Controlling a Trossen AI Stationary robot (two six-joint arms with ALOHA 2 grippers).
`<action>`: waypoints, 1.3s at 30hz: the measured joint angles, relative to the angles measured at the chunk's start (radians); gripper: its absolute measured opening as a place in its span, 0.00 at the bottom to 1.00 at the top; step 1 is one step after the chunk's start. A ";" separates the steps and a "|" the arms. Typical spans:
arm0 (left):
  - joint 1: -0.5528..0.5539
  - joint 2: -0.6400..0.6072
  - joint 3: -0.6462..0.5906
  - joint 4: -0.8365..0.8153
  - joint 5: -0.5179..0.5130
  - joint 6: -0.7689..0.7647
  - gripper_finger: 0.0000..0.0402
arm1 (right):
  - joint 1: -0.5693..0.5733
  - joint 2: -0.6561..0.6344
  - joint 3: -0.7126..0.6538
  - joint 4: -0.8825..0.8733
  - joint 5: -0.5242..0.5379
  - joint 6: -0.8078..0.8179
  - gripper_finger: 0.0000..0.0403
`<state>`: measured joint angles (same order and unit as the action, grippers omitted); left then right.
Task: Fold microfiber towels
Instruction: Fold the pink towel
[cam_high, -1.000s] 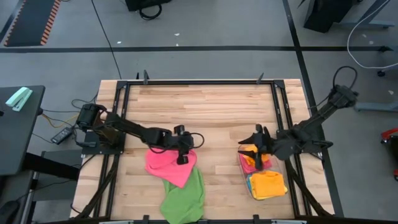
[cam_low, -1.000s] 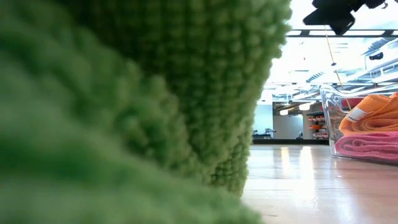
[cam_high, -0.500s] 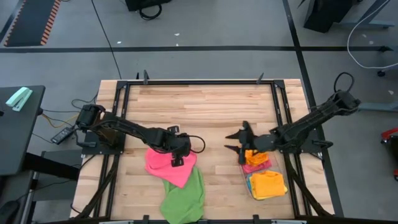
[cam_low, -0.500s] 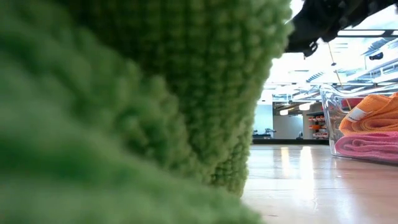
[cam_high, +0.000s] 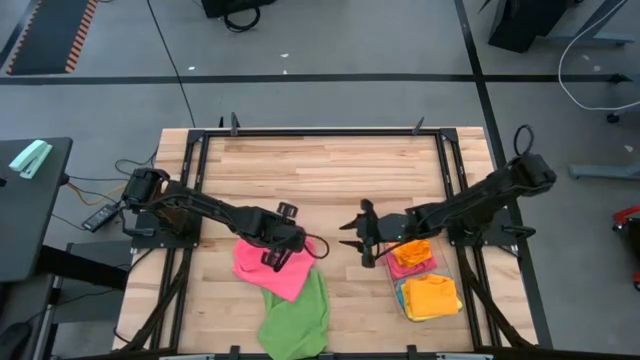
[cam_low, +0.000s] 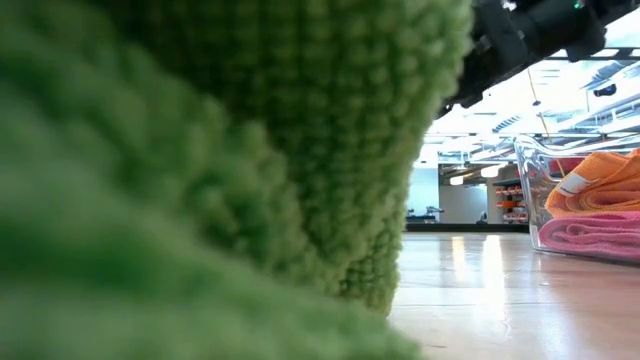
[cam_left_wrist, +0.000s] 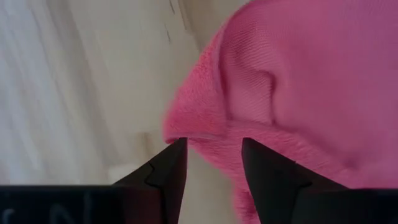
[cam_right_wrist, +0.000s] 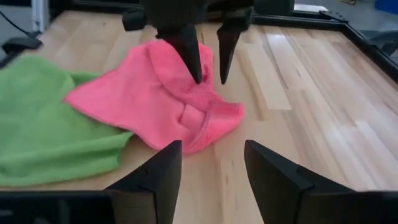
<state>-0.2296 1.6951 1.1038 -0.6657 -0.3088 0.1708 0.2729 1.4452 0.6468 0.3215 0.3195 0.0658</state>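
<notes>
Left hand (cam_high: 274, 262), fingers parted, hovers over the crumpled pink towel (cam_high: 272, 266) on the tabletop (cam_high: 330, 170) while the empty, open right hand (cam_high: 356, 241) approaches; each should pinch a separate corner to spread it flat.

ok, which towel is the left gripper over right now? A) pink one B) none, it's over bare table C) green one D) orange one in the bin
A: in the high view the left gripper sits over the pink towel, and the left wrist view shows its open fingers at that towel's edge; the green towel lies farther toward the table's near edge.
</notes>
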 joint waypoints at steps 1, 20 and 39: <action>-0.002 0.000 0.000 0.003 -0.018 0.048 0.40 | -0.007 0.008 0.000 0.008 0.000 -0.011 0.45; -0.079 0.015 0.000 0.022 0.173 -0.463 0.36 | -0.115 0.018 0.000 0.036 -0.197 -0.137 0.45; -0.296 0.089 0.003 -0.320 0.215 -0.936 0.37 | -0.201 0.018 0.000 0.080 -0.354 -0.172 0.45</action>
<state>-0.5259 1.7844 1.1065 -0.9857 -0.0938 -0.7656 0.0723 1.4628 0.6464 0.4016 -0.0345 -0.1065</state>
